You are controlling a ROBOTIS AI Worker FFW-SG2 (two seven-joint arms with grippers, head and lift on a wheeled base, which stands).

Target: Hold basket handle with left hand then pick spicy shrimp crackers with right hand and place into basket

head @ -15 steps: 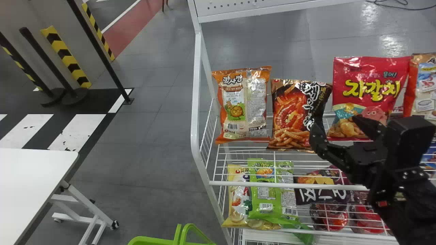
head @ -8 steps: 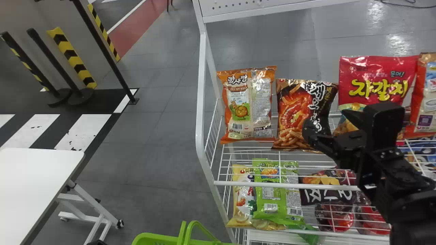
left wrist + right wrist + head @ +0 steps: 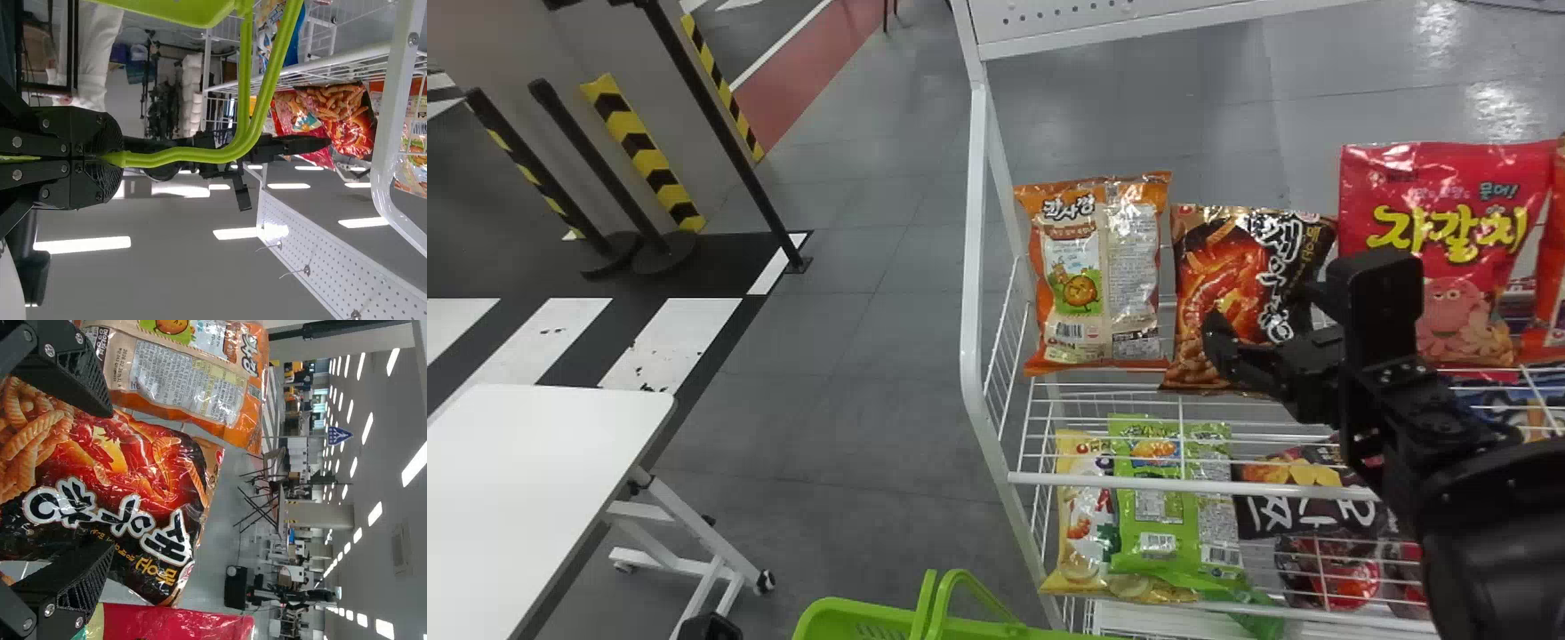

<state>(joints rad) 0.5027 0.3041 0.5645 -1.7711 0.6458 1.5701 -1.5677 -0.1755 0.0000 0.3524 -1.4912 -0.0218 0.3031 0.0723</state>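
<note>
In the head view my right gripper [image 3: 1261, 313] stands open before the black-and-red spicy shrimp crackers [image 3: 1227, 267], upright on the upper shelf. From the right wrist view, the gripper's two fingers [image 3: 107, 480] stand apart over opposite side edges of the spicy shrimp crackers [image 3: 127, 467]; whether they touch the bag I cannot tell. The green basket [image 3: 845, 618] is at the head view's bottom edge, its double handle [image 3: 927, 604] raised. My left gripper [image 3: 110, 159] is shut on the basket handle [image 3: 193, 155] in the left wrist view.
An orange snack bag [image 3: 1094, 267] stands left of the crackers, a red bag [image 3: 1440, 196] right of them. More bags lie on the lower wire shelf [image 3: 1183, 484]. The rack's white side post [image 3: 972, 267] rises at left; a white table [image 3: 534, 462] is farther left.
My right gripper has moved left, from before the red bag to the shrimp crackers. In the head view, rack, table and basket have shifted rightward. A small black part has appeared left of the basket.
</note>
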